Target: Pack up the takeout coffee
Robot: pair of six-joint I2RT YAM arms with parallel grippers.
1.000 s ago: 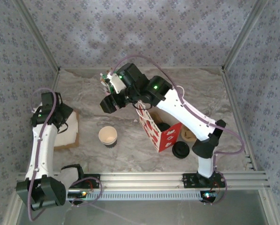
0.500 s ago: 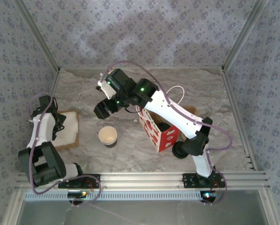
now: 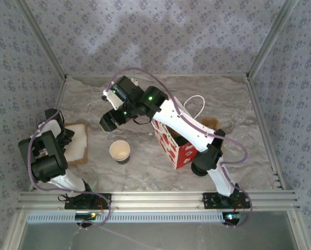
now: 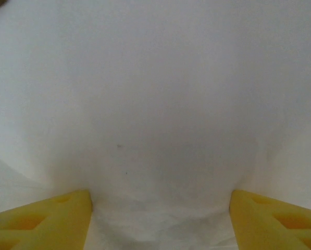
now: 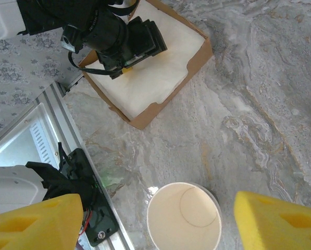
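The takeout coffee is a small open paper cup, cream inside, standing on the marble table left of the red-and-white bag. In the right wrist view the cup sits just below and between my yellow fingertips. My right gripper hangs open above it, touching nothing, and from above it is just beyond the cup. My left gripper is down on white paper, its jaws apart with paper between them.
A brown box of white paper lies at the left wall. A black round lid sits by the bag's near right corner, partly under the right arm. The metal rail runs along the near edge.
My right arm has swung left, carrying its open gripper toward the cup. The left arm has folded back, lowering its gripper onto the white paper with the jaws somewhat narrower.
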